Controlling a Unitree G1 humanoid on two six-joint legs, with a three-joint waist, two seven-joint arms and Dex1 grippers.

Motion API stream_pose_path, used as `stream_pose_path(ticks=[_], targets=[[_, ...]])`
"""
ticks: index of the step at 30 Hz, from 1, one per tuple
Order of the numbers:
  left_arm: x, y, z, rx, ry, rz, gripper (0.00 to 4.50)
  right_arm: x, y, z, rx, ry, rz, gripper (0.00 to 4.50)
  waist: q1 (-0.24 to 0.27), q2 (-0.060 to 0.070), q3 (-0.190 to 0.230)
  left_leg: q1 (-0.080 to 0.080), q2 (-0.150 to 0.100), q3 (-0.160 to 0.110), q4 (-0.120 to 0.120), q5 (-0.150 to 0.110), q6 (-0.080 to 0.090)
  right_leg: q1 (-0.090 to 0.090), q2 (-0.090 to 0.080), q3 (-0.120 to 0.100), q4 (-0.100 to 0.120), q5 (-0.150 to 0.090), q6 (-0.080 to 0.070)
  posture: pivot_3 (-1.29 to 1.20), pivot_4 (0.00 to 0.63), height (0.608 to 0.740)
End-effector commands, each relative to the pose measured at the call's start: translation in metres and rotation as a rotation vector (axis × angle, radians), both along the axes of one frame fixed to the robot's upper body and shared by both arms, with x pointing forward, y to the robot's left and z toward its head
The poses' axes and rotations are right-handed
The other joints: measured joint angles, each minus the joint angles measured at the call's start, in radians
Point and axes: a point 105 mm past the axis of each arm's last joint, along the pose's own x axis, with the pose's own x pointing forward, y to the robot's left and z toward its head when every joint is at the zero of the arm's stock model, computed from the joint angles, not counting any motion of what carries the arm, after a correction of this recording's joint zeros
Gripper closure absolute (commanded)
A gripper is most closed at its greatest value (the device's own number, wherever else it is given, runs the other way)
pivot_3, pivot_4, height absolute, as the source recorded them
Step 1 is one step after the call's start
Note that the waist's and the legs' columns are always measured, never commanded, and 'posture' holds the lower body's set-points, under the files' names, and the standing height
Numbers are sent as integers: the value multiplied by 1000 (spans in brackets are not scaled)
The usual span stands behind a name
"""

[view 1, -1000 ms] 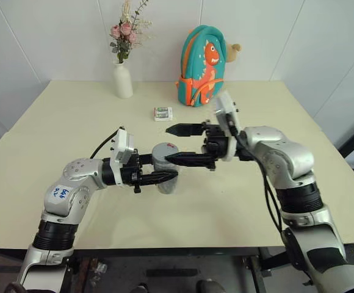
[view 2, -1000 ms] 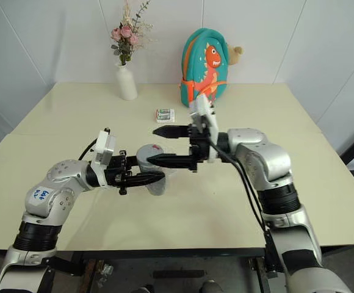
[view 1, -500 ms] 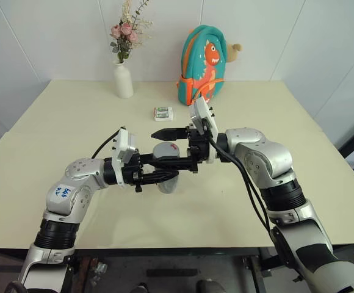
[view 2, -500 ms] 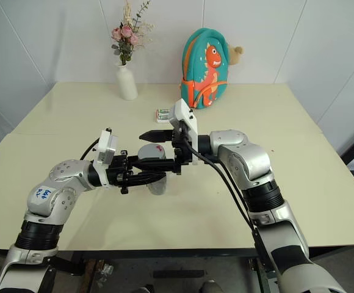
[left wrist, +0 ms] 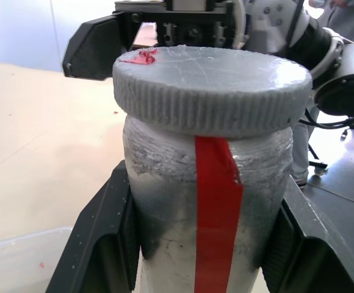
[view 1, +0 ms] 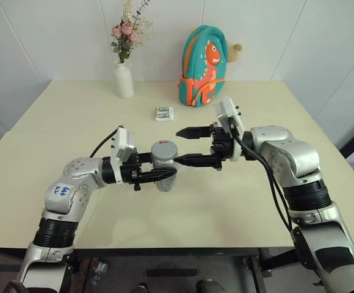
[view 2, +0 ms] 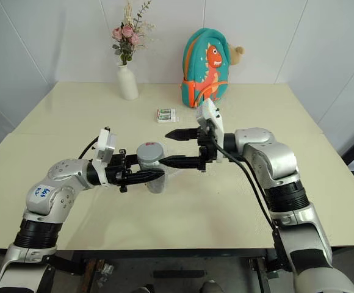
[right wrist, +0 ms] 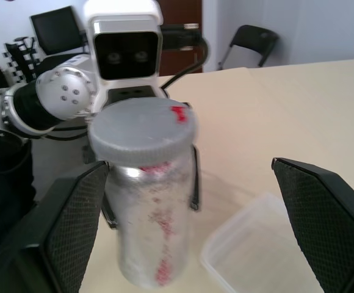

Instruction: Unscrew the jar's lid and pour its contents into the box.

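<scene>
At frame centre, the left hand point(view 1: 165, 174) is gripping the jar point(view 1: 164, 173) upright above the counter point(view 1: 73, 122), the lid point(view 1: 164, 150) sitting on top. Just right, the right hand point(view 1: 186, 146) is hovering released.

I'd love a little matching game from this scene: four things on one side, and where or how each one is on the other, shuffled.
Things:
1. jar
2. lid
3. right gripper
4. backpack

States or places:
a. open, fingers spread just short of the lid
b. screwed on top of the jar
c. standing at the table's far edge
d. clamped in the left gripper

Pairs: 1-d, 2-b, 3-a, 4-c
</scene>
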Motion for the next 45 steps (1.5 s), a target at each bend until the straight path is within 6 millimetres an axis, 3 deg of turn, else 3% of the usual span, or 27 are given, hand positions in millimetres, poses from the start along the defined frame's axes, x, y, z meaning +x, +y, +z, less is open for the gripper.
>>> stream_pose_path(ticks=[1,10,14,18,28,38,45], targets=[[-5,-1,10,-5,-50,-23,2474,-5,-5,10,14,-43,17,13,-3,0,0,0,0,0,0,0,0,0,0,0,0,0,0,0,150,740],[-6,1,10,-5,-51,-18,2474,-19,-8,11,3,-9,113,13,1,0,0,0,0,0,0,0,0,0,0,0,0,0,0,0,150,740],[-5,2,10,-5,-52,-13,2474,-30,7,18,44,-10,163,13,-3,0,0,0,0,0,0,0,0,0,0,0,0,0,0,0,150,740],[-5,0,10,-8,-53,-17,2474,-27,31,19,65,-31,147,13,-3,0,0,0,0,0,0,0,0,0,0,0,1,0,0,0,150,740],[-5,-3,11,-11,-54,-24,2474,-27,58,21,77,-23,171,13,1,0,0,0,0,0,0,0,0,0,0,0,0,0,0,0,150,740],[-5,-3,11,-16,-58,-19,2474,-16,55,18,66,-26,118,13,0,0,0,0,0,0,0,0,0,0,0,0,0,0,0,0,150,740],[-5,-3,12,-18,-61,-18,2474,-6,37,16,49,-34,70,13,1,0,0,0,0,0,0,0,0,0,0,0,0,0,0,0,150,740]])
